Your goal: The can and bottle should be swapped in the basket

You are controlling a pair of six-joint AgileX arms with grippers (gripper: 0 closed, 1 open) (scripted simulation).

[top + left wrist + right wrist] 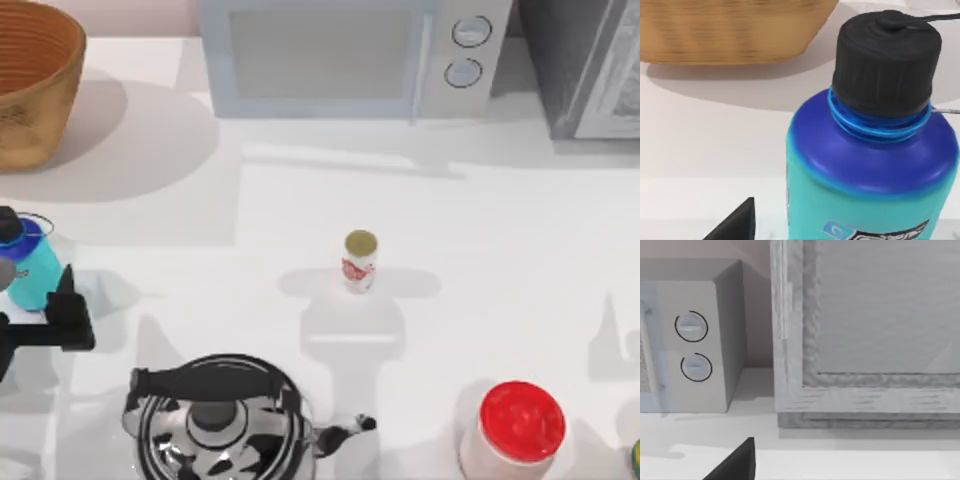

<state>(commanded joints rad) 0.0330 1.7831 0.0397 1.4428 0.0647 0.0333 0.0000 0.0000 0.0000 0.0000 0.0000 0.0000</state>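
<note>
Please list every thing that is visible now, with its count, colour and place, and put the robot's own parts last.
basket: 1, orange-brown, far left corner
bottle: 1, teal with dark cap, left edge, upright on table
can: 1, white and red, gold top, centre, upright
kettle: 1, chrome with black handle, near edge, left of centre
jar: 1, red lid, near edge, right
microwave: 1, pale grey, far side, centre
cabinet: 1, grey, far right corner
table: 1, white
left claw: 1, black, by the bottle
</note>
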